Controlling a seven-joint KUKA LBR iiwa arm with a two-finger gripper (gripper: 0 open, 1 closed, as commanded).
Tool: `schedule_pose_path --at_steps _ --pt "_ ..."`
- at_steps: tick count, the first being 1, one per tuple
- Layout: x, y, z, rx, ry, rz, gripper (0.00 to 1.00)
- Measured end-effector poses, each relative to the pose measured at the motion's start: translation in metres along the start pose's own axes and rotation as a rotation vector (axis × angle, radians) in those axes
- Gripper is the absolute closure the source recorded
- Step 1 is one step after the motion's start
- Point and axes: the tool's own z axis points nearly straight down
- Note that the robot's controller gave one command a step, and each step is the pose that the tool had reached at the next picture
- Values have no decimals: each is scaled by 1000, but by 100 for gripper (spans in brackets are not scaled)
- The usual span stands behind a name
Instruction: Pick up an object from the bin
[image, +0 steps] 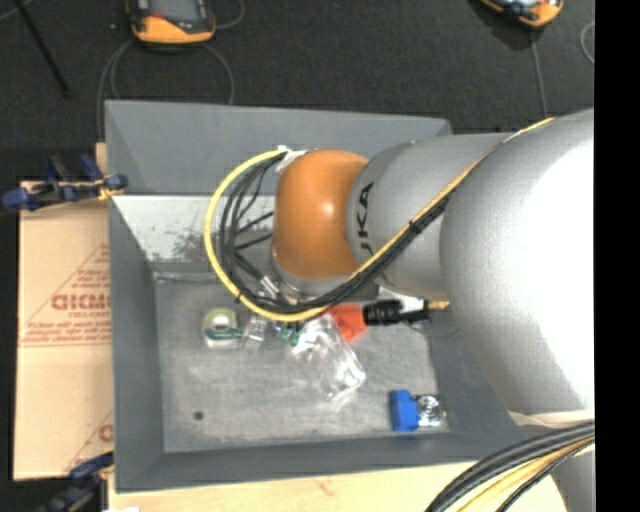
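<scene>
A little of my gripper's body (272, 300) shows under the arm's orange cover, low over the middle of the bin floor. Just left of it lies a small pale green and white round thing (222, 326). Right below it sits a crumpled piece of clear plastic (332, 366), with a small green bit (287, 333) at its upper left edge. An orange-red thing (348, 320) lies beside the plastic, partly hidden under the arm.
A black pen-like thing (396, 312) lies to the right of the orange-red one. A blue block (403, 410) with a shiny silver piece (429, 409) rests near the bin's front right corner. The arm covers the bin's back right part.
</scene>
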Motion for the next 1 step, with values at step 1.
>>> schedule_pose_path --at_steps 1 --pt "-2 0 -34 -2 -1 -2 100"
